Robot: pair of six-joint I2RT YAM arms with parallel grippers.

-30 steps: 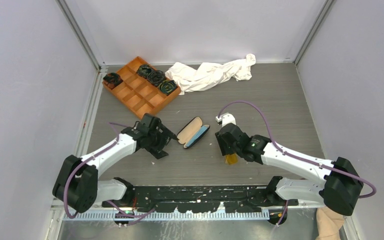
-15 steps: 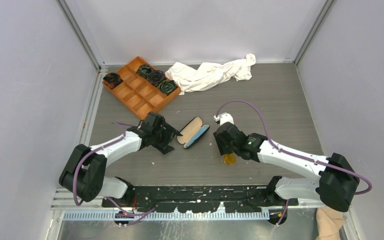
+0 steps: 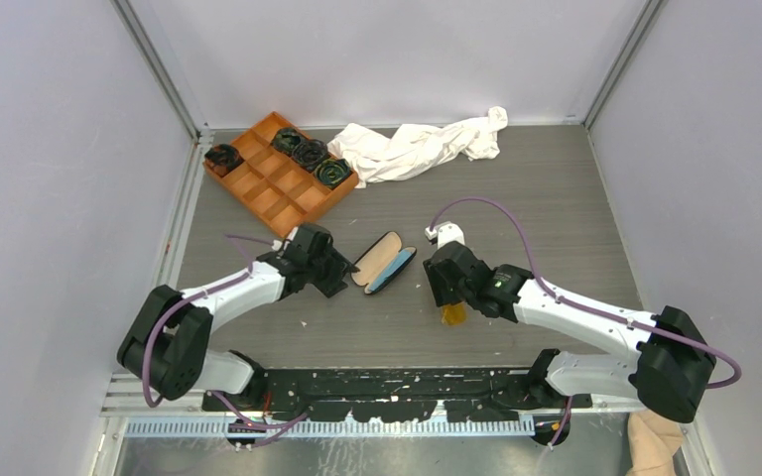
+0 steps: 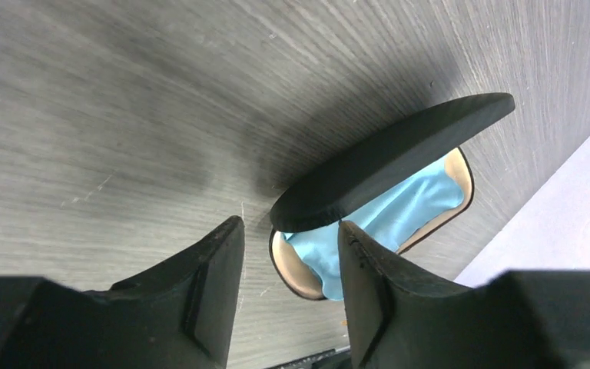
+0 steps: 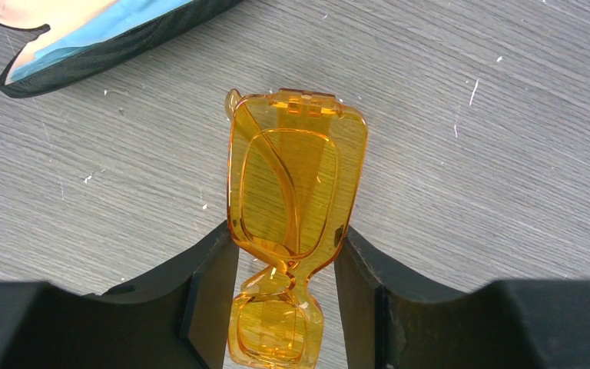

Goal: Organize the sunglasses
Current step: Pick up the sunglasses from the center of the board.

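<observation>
Grey wood-grain table (image 3: 556,198), with two white arms reaching across it. The left gripper (image 4: 288,231) had slid in toward the middle and narrowed its jaws. They stood apart, straddling the near end of the open black case (image 3: 384,262), not yet gripping. The right gripper (image 5: 286,231) stayed clamped on the amber sunglasses (image 5: 296,192), held just right of the case — which, I judged, was about to be steadied for them.

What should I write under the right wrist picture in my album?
Two black fingers pinch folded see-through orange sunglasses over a grey table, beside an open black case with a blue cloth inside.
</observation>
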